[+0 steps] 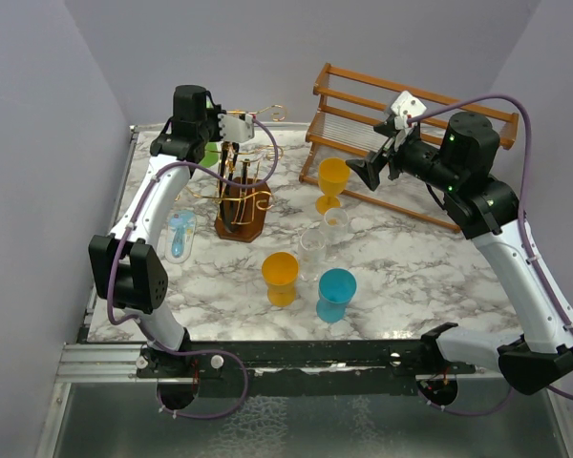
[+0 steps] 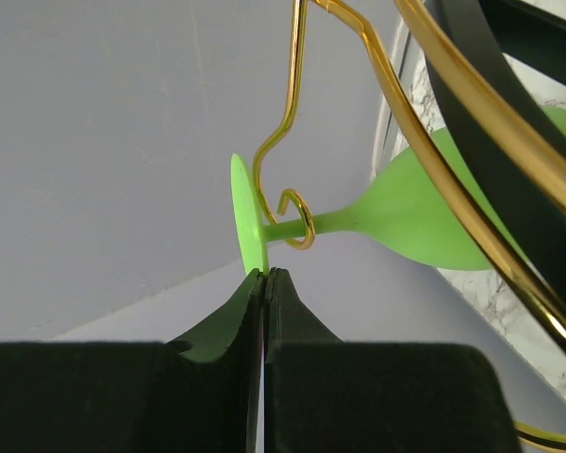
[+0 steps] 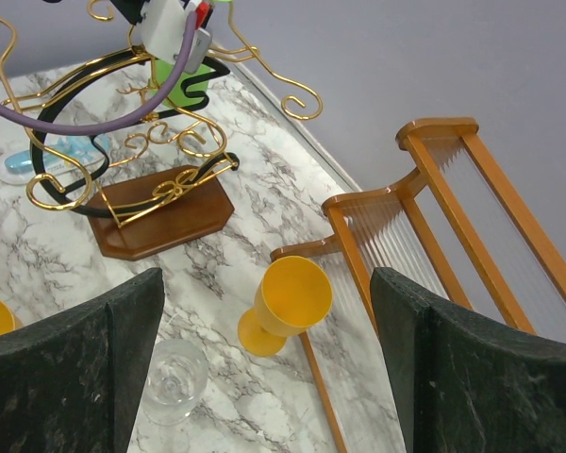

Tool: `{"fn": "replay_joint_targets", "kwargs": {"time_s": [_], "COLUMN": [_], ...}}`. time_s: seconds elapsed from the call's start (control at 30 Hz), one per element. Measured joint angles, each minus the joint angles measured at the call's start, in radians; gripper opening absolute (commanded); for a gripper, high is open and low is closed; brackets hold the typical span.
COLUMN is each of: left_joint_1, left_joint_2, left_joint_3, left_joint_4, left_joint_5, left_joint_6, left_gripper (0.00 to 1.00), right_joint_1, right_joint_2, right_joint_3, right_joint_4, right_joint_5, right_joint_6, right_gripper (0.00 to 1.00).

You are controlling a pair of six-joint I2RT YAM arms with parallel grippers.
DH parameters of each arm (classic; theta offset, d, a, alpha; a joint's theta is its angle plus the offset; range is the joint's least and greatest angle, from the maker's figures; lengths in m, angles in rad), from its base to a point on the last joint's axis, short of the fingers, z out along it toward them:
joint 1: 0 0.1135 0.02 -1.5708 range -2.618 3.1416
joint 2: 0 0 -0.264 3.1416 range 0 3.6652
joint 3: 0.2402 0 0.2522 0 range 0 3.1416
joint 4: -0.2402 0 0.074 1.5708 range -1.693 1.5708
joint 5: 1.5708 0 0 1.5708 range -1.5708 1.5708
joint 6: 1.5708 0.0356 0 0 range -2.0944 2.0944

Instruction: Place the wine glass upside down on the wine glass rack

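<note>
The wine glass rack [image 1: 241, 186] is a gold wire stand on a dark wooden base at the back left. My left gripper [image 1: 233, 127] is at its top. In the left wrist view this gripper [image 2: 264, 275] is shut on the rim of the foot of a green wine glass [image 2: 410, 215]. The glass hangs upside down, with its stem in a curled gold scroll end [image 2: 299, 219]. It also shows in the right wrist view [image 3: 183, 81], behind the rack [image 3: 160, 142]. My right gripper [image 1: 368, 173] is open and empty, high over a yellow glass [image 3: 292, 297].
The large wooden slatted rack [image 1: 401, 143] stands at the back right. The yellow glass [image 1: 332, 181] stands in front of it. Two clear glasses [image 1: 315, 246], an orange cup [image 1: 280, 272] and a blue cup [image 1: 336, 288] stand mid-table. A pale blue item [image 1: 180, 234] lies at the left.
</note>
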Motion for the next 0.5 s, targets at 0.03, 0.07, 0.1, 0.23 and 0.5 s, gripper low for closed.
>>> {"fn": "replay_joint_targets", "kwargs": {"time_s": [0.03, 0.07, 0.1, 0.23, 0.5], "left_joint_1": [0.000, 0.000, 0.000, 0.000, 0.000], "left_joint_2": [0.000, 0.000, 0.000, 0.000, 0.000], "left_joint_3": [0.000, 0.000, 0.000, 0.000, 0.000], "left_joint_4": [0.000, 0.000, -0.003, -0.019, -0.054], "left_joint_5": [0.000, 0.001, 0.002, 0.004, 0.003], "left_joint_6": [0.000, 0.000, 0.000, 0.000, 0.010], "left_gripper": [0.00, 0.01, 0.02, 0.03, 0.08], "right_joint_1": [0.000, 0.000, 0.000, 0.000, 0.000], "right_joint_2": [0.000, 0.000, -0.001, -0.003, -0.005], "right_joint_3": [0.000, 0.000, 0.000, 0.000, 0.000], "right_joint_4": [0.000, 0.000, 0.000, 0.000, 0.000], "right_joint_5": [0.000, 0.000, 0.000, 0.000, 0.000], "right_joint_6": [0.000, 0.000, 0.000, 0.000, 0.000], "right_gripper": [0.90, 0.90, 0.90, 0.90, 0.90]}}
